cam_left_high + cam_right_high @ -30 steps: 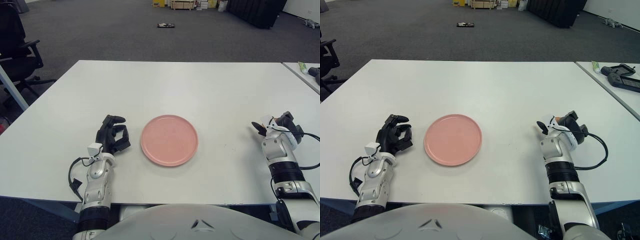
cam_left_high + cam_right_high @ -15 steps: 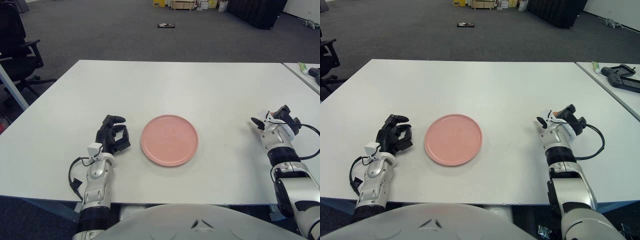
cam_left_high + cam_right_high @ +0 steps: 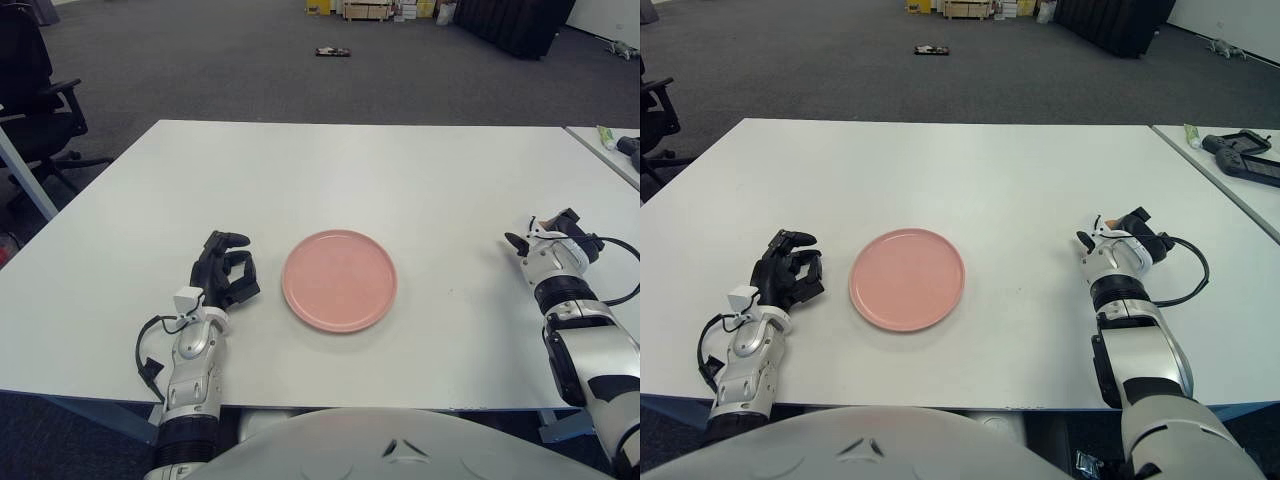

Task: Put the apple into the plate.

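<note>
A pink plate (image 3: 339,280) lies empty on the white table (image 3: 350,170), near the front and in the middle. No apple shows clearly in either view; only a small reddish spot shows at my right hand. My left hand (image 3: 225,270) rests on the table just left of the plate, its dark fingers curled and holding nothing. My right hand (image 3: 558,234) rests on the table well to the right of the plate, seen from behind the wrist; it also shows in the right eye view (image 3: 1127,237).
A second table (image 3: 1200,160) stands at the right with a dark device (image 3: 1243,152) on it. An office chair (image 3: 35,90) stands at the far left. The table's right edge is close to my right hand.
My right hand has shifted a little farther from me and its forearm has swung outward, away from my body. The left hand and the plate have not moved.
</note>
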You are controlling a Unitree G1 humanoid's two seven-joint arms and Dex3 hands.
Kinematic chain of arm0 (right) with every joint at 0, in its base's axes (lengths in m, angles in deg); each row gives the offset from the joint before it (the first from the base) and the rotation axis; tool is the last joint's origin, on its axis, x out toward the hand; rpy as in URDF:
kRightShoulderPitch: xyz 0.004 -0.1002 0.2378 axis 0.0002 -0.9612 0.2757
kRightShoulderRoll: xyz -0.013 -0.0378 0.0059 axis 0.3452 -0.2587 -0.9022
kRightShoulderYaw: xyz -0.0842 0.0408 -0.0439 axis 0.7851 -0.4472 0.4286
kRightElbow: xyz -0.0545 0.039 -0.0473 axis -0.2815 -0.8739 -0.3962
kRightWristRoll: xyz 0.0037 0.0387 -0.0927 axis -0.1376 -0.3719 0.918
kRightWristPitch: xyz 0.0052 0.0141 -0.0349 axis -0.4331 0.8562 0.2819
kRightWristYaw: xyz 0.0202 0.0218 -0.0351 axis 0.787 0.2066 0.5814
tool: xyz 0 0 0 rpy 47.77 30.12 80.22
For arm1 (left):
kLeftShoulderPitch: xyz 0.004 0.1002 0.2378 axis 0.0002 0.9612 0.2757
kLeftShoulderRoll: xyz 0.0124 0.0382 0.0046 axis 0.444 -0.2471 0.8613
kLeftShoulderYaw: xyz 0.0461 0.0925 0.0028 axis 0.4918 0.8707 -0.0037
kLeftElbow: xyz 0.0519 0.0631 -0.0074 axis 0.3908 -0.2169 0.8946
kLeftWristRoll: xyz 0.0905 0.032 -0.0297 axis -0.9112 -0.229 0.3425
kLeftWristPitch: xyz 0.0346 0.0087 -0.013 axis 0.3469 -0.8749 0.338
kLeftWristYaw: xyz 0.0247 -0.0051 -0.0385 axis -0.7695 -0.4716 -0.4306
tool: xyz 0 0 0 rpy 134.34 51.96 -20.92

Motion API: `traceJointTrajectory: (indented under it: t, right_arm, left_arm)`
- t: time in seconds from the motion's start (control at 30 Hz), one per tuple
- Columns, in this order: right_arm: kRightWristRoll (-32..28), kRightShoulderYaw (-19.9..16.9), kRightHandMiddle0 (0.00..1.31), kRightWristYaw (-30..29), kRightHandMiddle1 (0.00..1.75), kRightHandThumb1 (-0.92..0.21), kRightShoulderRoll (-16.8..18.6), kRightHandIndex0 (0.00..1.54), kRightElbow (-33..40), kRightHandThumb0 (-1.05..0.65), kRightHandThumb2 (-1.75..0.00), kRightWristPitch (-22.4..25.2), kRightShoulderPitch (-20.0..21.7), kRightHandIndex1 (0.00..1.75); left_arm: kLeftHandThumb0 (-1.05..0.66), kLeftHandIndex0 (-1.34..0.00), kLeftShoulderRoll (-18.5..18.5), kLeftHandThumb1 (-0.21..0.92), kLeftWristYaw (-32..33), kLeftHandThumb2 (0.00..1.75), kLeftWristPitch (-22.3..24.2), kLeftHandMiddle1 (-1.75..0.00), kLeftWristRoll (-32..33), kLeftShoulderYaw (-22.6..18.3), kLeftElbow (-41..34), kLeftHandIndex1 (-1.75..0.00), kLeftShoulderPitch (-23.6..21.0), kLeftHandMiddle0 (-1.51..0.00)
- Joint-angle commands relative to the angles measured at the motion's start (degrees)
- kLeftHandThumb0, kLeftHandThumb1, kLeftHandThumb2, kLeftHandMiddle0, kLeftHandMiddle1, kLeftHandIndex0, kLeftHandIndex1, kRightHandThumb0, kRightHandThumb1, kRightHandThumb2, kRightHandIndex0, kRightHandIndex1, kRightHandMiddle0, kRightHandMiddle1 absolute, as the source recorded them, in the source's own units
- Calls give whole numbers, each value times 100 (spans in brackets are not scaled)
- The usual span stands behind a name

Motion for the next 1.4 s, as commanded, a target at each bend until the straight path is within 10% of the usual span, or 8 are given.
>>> traceJointTrajectory:
  t: [0.0, 0.33, 0.43, 0.63, 0.97, 1.23, 1.37]
  right_arm:
    - [-270, -29, 0, 126, 65, -63, 324, 0, -427, -71, -76, 105, -299, 48]
    - [-457, -267, 0, -301, 153, -45, 388, 0, -820, -64, -99, -167, -279, 89]
    - [-496, -308, 21, -448, 168, -46, 403, 0, -879, -55, -104, -293, -303, 104]
    - [-585, -439, 47, -800, 173, -46, 444, 3, -927, -45, -112, -547, -392, 117]
    - [-974, -903, 54, -1559, 175, -39, 538, 18, -993, -45, -122, -1479, -697, 126]
    - [-1251, -1220, 68, -2254, 175, -5, 630, 83, -1150, -8, -152, -2580, -836, 139]
    - [-1358, -1315, 69, -2587, 175, 4, 695, 92, -1039, -2, -166, -2815, -772, 155]
  left_arm:
    - [-1, -36, 30, 39, 36, 125, 114, -174, -4, -39, 12, -175, 30, -53]
    - [-1, -37, 50, 40, 34, 122, 101, -169, -2, -76, 42, -175, 18, -54]
    - [-1, -37, 50, 39, 27, 122, 110, -169, 12, -88, 45, -175, 9, -54]
    - [-1, -37, 24, 39, 34, 123, 114, -169, 42, -124, 41, -175, 4, -54]
    - [-1, -38, 9, 39, 37, 123, 103, -168, 74, -165, 78, -175, -17, -54]
    - [-1, -37, -4, 39, 32, 124, 127, -171, 88, -190, 66, -175, -18, -54]
    - [-1, -38, -5, 37, 35, 127, 135, -174, 66, -193, 46, -175, -13, -53]
